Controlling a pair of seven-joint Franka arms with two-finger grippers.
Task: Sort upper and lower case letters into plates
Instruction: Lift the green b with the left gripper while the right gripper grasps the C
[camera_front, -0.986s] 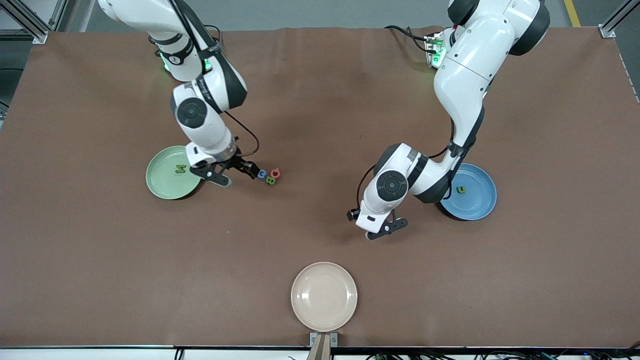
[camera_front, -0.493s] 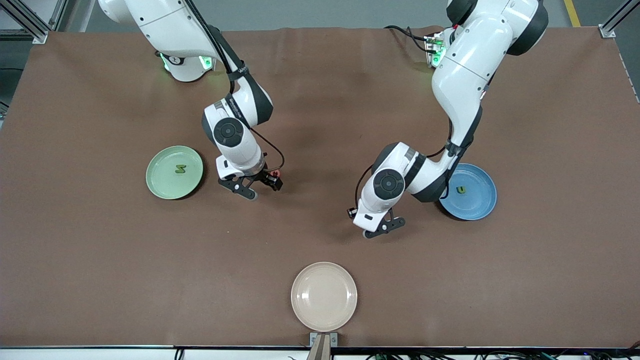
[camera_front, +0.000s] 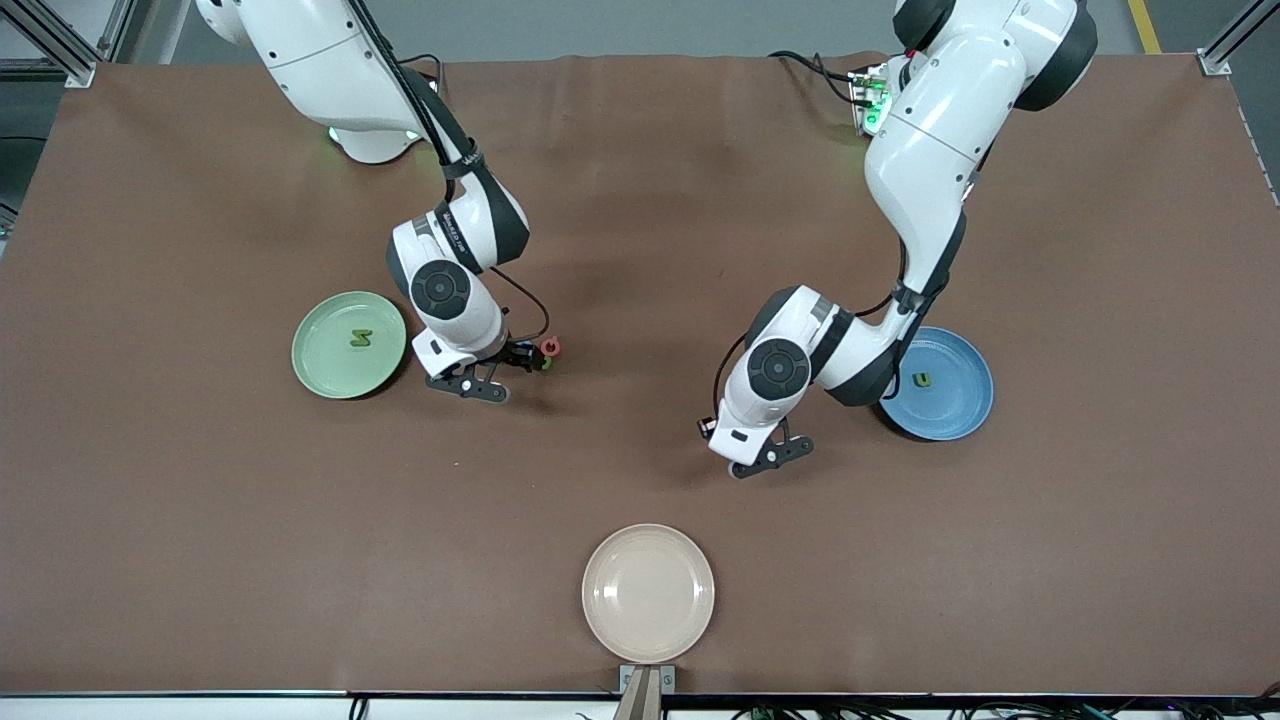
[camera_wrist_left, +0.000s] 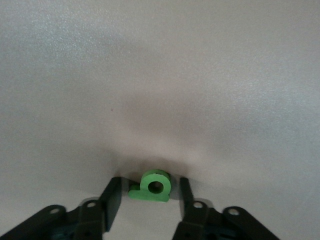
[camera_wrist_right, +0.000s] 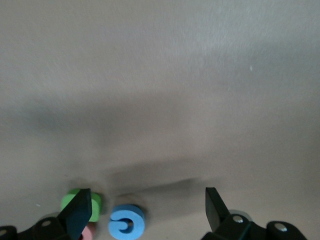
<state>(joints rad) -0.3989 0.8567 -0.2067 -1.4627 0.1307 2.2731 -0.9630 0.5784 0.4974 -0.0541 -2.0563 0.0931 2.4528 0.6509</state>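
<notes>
The mint green plate (camera_front: 330, 368) holds one green letter (camera_front: 360, 338). The blue plate (camera_front: 952, 410) holds another green letter (camera_front: 923, 380). My right gripper (camera_front: 508, 372) is open wide, low over a small cluster beside the green plate. In the right wrist view a blue letter (camera_wrist_right: 126, 221) lies between its fingertips (camera_wrist_right: 80, 210), with a green letter (camera_wrist_right: 95, 204) and a red-pink letter (camera_wrist_right: 89, 233) at one finger. The red-pink letter (camera_front: 549, 347) also shows from the front. My left gripper (camera_front: 765, 455) is open, low at the table, around a green letter (camera_wrist_left: 152, 186). The other letters are hidden.
A cream-beige plate (camera_front: 648, 592) sits at the table's edge nearest the front camera. The brown table cover (camera_front: 300, 520) is bare around it. The left arm's elbow hangs over the blue plate's rim.
My right gripper has come down around the blue letter. My left gripper has barely shifted.
</notes>
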